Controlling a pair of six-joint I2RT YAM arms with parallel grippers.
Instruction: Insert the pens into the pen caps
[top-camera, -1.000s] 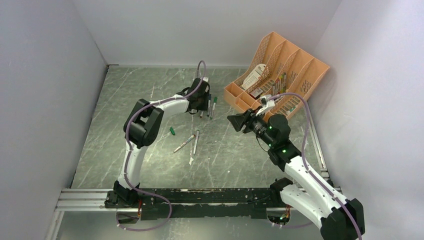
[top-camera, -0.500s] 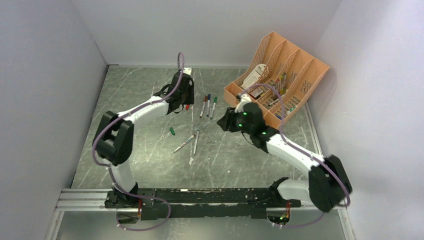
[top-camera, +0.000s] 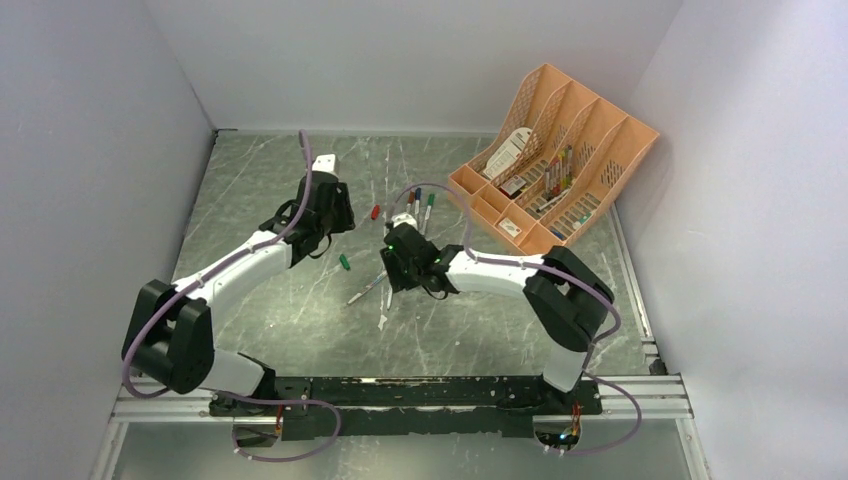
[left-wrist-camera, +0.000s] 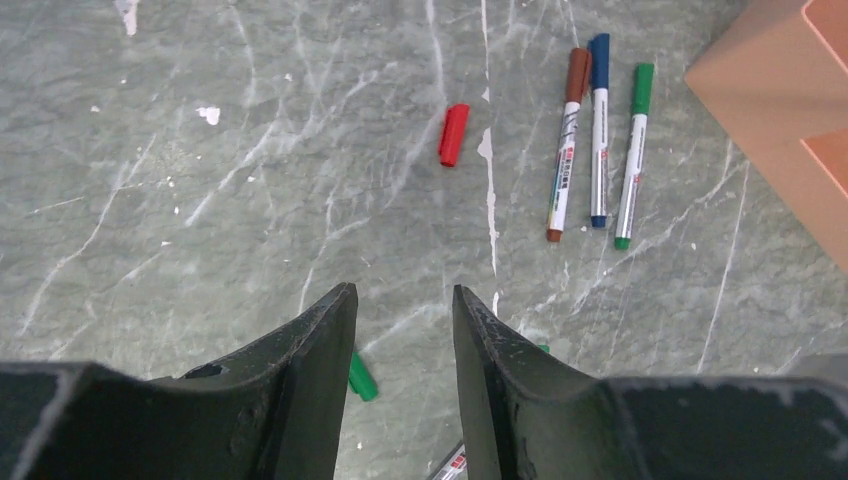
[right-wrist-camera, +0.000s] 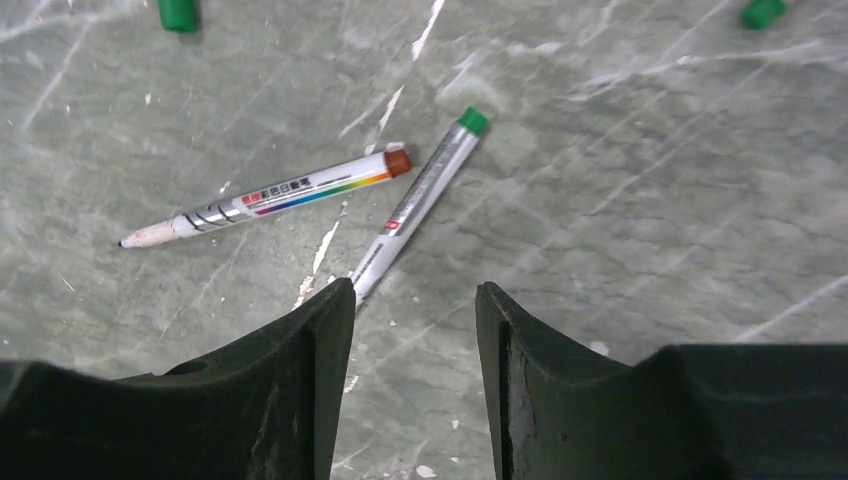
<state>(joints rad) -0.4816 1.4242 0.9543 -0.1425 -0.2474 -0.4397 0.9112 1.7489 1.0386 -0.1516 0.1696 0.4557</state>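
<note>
Your left gripper (left-wrist-camera: 400, 300) and right gripper (right-wrist-camera: 412, 300) both stand parted and empty. Two whitish marker pens (right-wrist-camera: 270, 197) lie on the grey marbled table (right-wrist-camera: 650, 200) just before the right one, barrel print illegible. A stubby red cap (left-wrist-camera: 453, 134) lies ahead of the left.

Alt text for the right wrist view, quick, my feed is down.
The right gripper hangs open and empty over the table, two uncapped pens just ahead: a red-ended pen, tip pointing left, and a green-ended pen slanting toward the gripper. A green cap lies top left.
</note>
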